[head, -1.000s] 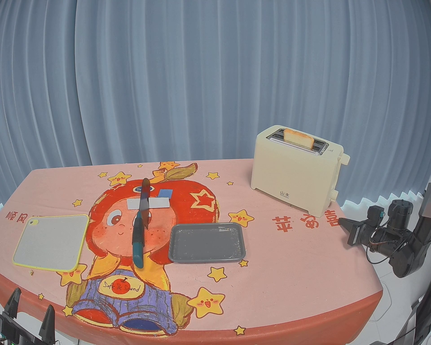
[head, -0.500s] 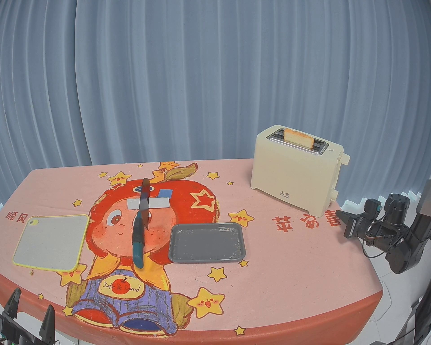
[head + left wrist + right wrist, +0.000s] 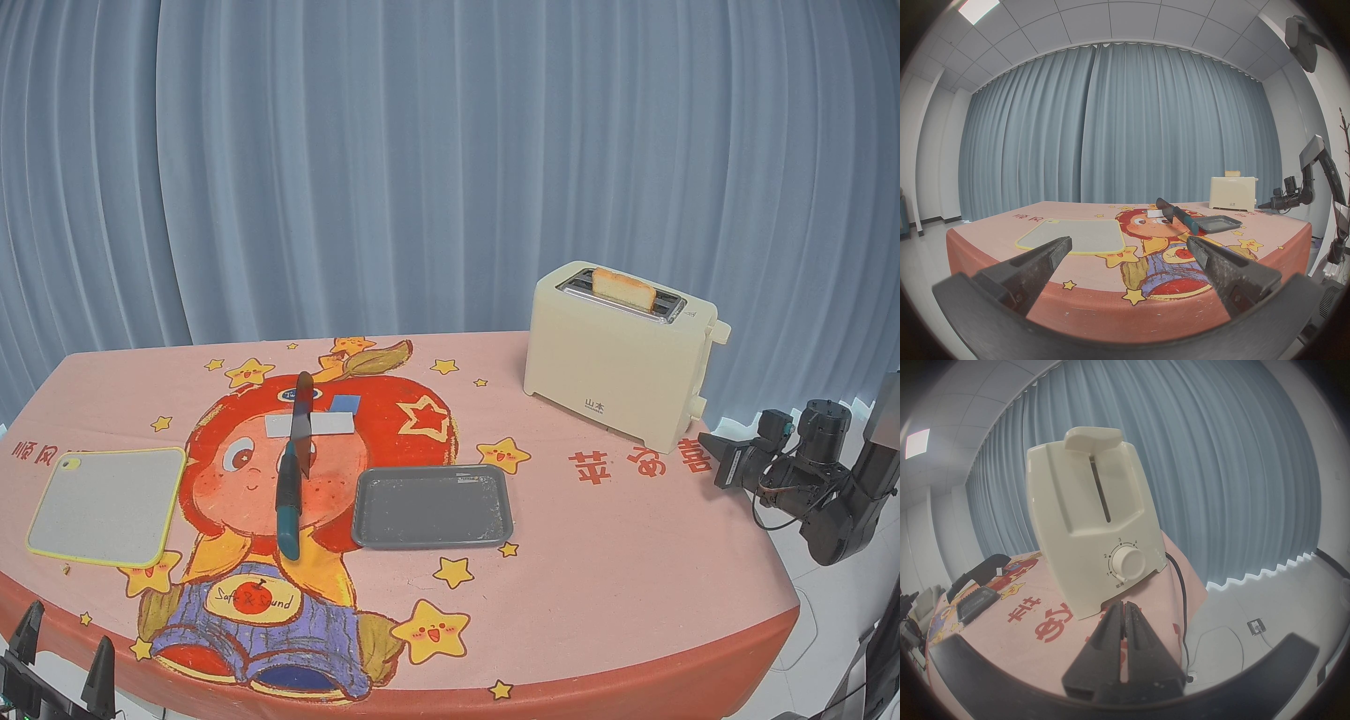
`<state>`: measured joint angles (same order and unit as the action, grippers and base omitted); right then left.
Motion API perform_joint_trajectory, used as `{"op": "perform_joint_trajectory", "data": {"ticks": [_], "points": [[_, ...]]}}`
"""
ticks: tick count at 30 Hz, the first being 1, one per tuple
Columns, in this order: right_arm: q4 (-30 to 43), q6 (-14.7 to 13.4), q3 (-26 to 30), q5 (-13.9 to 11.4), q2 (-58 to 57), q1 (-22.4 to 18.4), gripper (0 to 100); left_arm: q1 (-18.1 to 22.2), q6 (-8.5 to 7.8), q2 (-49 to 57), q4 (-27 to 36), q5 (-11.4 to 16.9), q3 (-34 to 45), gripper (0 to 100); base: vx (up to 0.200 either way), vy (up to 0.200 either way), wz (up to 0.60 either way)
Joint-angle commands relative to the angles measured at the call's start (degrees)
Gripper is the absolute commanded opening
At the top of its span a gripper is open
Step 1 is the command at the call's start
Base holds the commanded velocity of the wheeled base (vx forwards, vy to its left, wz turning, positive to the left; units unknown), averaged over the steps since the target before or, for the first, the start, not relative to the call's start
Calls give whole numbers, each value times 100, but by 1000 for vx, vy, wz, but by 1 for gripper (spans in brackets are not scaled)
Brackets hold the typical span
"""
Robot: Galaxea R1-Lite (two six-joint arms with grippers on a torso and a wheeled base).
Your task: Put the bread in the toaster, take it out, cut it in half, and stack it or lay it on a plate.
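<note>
A slice of bread (image 3: 623, 288) stands up out of a slot of the cream toaster (image 3: 614, 354) at the table's back right. The toaster's lever (image 3: 1093, 438) sits at the top of its track, above a dial (image 3: 1128, 564). My right gripper (image 3: 705, 442) is shut and empty, level with the table's right edge, just right of the toaster's lever end (image 3: 1124, 607). A teal-handled knife (image 3: 292, 467) lies mid-table, its blade propped on a white block. A grey plate (image 3: 432, 507) lies right of it. My left gripper (image 3: 1128, 246) is open off the front left corner.
A cutting board with a yellow rim (image 3: 108, 505) lies at the table's left. A small blue block (image 3: 345, 404) sits behind the white block (image 3: 323, 424). The toaster's black cord (image 3: 1181, 603) runs off the table's right edge. Curtains hang close behind the table.
My right gripper has moved up and left, closer to the toaster's lever end. The left arm and the table's objects have stayed put.
</note>
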<state>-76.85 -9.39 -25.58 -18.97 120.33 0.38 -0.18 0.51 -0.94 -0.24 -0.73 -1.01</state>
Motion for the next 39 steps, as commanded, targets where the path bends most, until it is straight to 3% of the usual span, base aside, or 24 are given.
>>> {"op": "perform_joint_trajectory", "data": {"ticks": [1,5,39], "points": [[-5,-81,-97,-2,78,6,0,1,2,-3,-2,-6,101,100,0,0,0],[3,-186,-132,-2,122,6,0,1,2,-3,-2,3,101,100,0,0,0],[-23,-186,-281,-10,166,33,0,1,2,-3,-2,-6,101,100,0,0,0]]}}
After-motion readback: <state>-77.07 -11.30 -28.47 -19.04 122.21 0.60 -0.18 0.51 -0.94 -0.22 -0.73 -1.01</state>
